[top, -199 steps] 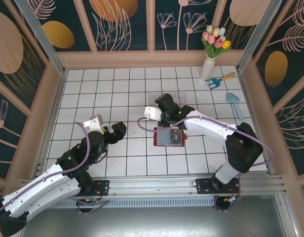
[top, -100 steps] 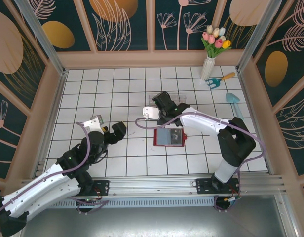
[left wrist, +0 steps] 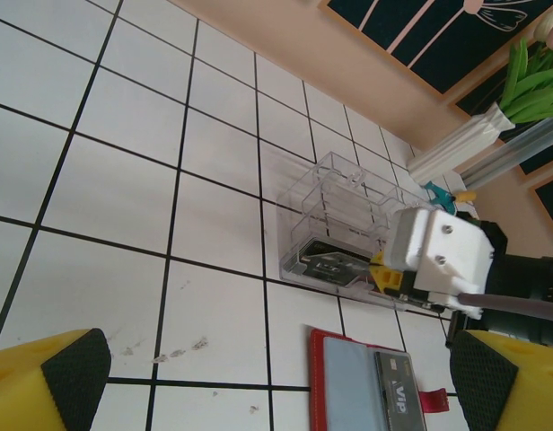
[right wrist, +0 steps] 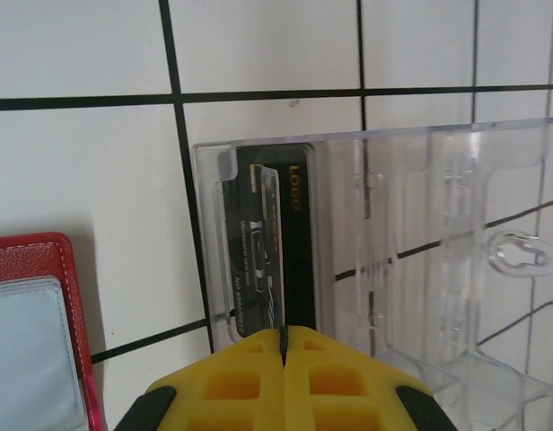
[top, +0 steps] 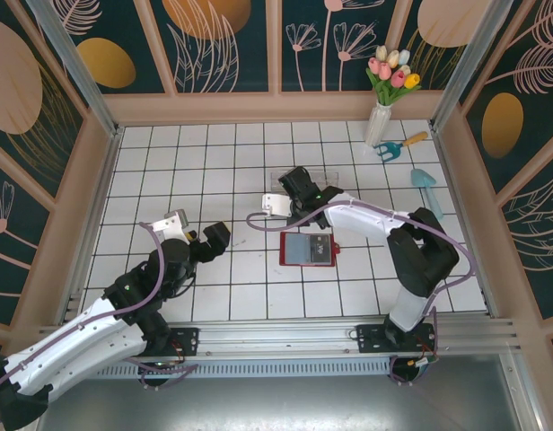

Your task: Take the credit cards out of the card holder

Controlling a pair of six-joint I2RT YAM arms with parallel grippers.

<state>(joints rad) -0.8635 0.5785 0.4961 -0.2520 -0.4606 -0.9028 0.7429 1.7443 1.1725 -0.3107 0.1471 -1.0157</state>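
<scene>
The card holder (top: 308,249) lies open on the tiles, red-edged and grey-blue inside. A dark VIP credit card (left wrist: 398,395) sits in its right half. My right gripper (top: 301,190) is at the near edge of a clear plastic box (top: 281,178). It is shut on the edge of a dark credit card (right wrist: 258,247), which slants into the box beside a black card (right wrist: 299,242) lying flat. My left gripper (top: 214,238) hovers to the left of the holder, open wide with nothing between its fingers (left wrist: 70,377).
A white vase of tulips (top: 381,117) stands at the back right, with a small rake (top: 402,144) and a blue trowel (top: 429,189) near it. Wooden walls ring the tiled floor. The tiles left of the box are bare.
My right arm's elbow has swung left and farther back, while its gripper has stayed at the clear box, edging slightly left. The left arm and the card holder have not moved.
</scene>
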